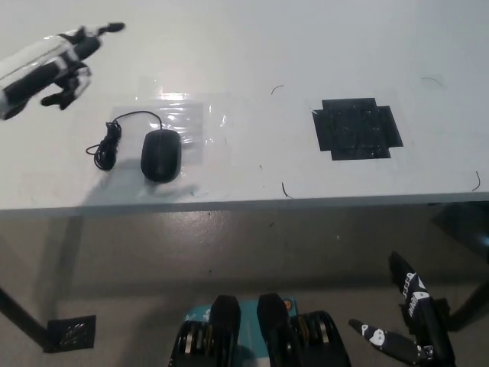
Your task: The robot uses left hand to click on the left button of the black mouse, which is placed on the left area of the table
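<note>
A black mouse (161, 155) lies on the left part of the white table (252, 46), its coiled black cable (107, 141) trailing off to its left. My white left hand (65, 65) hovers above the table at the upper left, well up and left of the mouse and apart from it, one finger stretched out and the others curled, holding nothing. My black right hand (409, 321) rests low at the bottom right, below the table's front edge, fingers apart and empty.
A clear plastic sheet (187, 122) is taped under and behind the mouse. A black taped square (357, 128) lies on the table's right part. The front table edge (244, 205) runs across the middle, with grey floor below it.
</note>
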Motion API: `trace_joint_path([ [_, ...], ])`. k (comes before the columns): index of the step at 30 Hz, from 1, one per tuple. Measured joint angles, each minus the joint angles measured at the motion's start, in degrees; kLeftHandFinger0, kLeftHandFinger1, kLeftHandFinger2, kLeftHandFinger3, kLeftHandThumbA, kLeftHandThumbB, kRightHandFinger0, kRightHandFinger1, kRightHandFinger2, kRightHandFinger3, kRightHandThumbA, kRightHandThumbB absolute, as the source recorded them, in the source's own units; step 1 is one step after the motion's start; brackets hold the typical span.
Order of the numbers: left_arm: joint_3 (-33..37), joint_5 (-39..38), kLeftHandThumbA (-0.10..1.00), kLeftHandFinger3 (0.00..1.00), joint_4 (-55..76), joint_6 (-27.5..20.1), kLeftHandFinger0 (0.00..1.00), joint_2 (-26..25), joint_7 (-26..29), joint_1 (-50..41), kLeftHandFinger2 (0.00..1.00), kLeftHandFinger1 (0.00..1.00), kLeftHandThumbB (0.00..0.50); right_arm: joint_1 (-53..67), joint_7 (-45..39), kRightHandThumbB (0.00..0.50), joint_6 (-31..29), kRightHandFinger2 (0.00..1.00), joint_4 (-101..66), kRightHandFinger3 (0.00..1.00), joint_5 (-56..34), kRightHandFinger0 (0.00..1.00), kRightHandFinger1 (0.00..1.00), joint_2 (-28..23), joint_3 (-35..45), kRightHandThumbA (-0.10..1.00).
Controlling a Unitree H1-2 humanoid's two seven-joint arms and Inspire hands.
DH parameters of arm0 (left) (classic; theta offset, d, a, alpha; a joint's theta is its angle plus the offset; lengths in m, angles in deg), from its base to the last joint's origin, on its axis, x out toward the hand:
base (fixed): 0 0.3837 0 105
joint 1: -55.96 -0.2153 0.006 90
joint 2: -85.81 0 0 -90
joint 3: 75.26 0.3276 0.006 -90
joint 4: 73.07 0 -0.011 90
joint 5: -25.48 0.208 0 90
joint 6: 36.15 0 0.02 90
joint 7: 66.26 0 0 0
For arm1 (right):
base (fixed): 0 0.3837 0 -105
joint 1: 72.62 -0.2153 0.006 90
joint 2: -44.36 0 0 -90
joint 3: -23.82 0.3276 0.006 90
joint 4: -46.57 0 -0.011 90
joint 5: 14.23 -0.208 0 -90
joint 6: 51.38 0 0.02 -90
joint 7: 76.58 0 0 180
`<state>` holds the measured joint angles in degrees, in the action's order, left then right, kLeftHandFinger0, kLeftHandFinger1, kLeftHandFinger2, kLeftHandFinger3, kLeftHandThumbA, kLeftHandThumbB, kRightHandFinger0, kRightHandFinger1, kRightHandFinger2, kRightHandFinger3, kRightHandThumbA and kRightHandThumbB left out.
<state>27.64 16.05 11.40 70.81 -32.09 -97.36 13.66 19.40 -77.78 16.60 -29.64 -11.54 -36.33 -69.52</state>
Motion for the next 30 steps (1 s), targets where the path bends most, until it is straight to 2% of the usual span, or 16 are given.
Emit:
trace_joint_path([
  [2,3.48,0.33,1.0,1.0,-4.98,1.53,0.0,0.28,-2.45,3.3,0.24,0.0,0.247,-0.01,0.0,0.147,0.0,1.0,-0.02,1.0,0.02,1.0,1.0,-0.01,0.0,1.0],
  [3,5.23,0.61,1.0,1.0,-7.42,2.21,0.04,0.51,-3.7,4.87,0.28,0.01,0.253,-0.01,0.0,0.131,0.01,1.0,-0.03,1.0,0.04,1.0,1.0,-0.01,0.0,1.0],
  [4,7.27,1.17,1.0,1.0,-10.15,2.98,0.01,0.84,-5.22,6.73,0.29,0.0,0.245,0.0,0.0,0.135,0.01,1.0,-0.05,1.0,0.05,1.0,1.0,-0.01,0.0,1.0],
  [7,11.83,2.59,1.0,1.0,-16.12,4.19,0.0,1.61,-8.31,10.88,0.24,0.0,0.22,0.0,-0.01,0.139,0.01,1.0,-0.11,1.0,0.06,1.0,1.0,-0.07,0.0,1.0],
  [10,17.09,5.14,1.0,1.0,-24.24,5.72,0.0,2.83,-11.9,16.24,0.24,0.0,0.188,0.02,-0.03,0.136,0.01,1.0,-0.29,1.0,0.06,1.0,1.0,-0.3,0.0,1.0],
  [13,20.04,7.42,1.0,1.0,-29.3,6.23,0.0,3.84,-14.27,20.27,0.11,0.0,0.211,0.02,-0.06,0.13,0.01,1.0,-0.68,1.0,0.08,1.0,1.0,-0.65,0.01,1.0],
  [14,20.91,8.24,1.0,1.0,-30.63,6.18,0.0,4.09,-14.86,21.47,0.1,0.0,0.22,0.01,-0.07,0.135,0.01,1.0,-0.87,1.0,0.09,1.0,1.0,-0.75,0.01,1.0],
  [16,22.25,9.82,1.0,1.0,-33.23,6.0,0.0,4.66,-16.0,23.71,0.09,0.0,0.202,0.01,-0.1,0.131,0.01,1.0,-1.34,1.0,0.09,1.0,1.0,-0.9,0.01,1.0],
  [21,24.33,13.49,1.0,1.0,-35.65,5.38,0.0,5.9,-18.16,26.31,0.0,0.0,0.189,0.0,-0.39,0.129,0.02,1.0,-1.61,1.0,0.08,1.0,1.0,-1.43,0.0,1.0],
  [23,25.19,15.15,1.0,1.0,-35.93,4.32,0.0,6.46,-18.79,26.61,0.05,0.0,0.189,0.0,-0.55,0.126,0.03,1.0,-1.64,1.0,0.09,1.0,1.0,-1.66,0.0,1.0],
  [25,25.72,16.57,1.0,1.0,-36.6,3.46,0.0,7.35,-19.33,26.86,0.04,0.0,0.189,-0.02,-0.71,0.13,0.03,1.0,-1.7,1.0,0.1,1.0,1.0,-1.75,0.0,1.0],
  [30,26.26,19.33,1.0,1.0,-38.36,1.37,0.0,9.58,-20.05,26.99,0.13,0.0,0.235,-0.04,-0.99,0.125,0.06,1.0,-1.71,1.0,0.14,1.0,1.0,-1.75,0.0,1.0],
])
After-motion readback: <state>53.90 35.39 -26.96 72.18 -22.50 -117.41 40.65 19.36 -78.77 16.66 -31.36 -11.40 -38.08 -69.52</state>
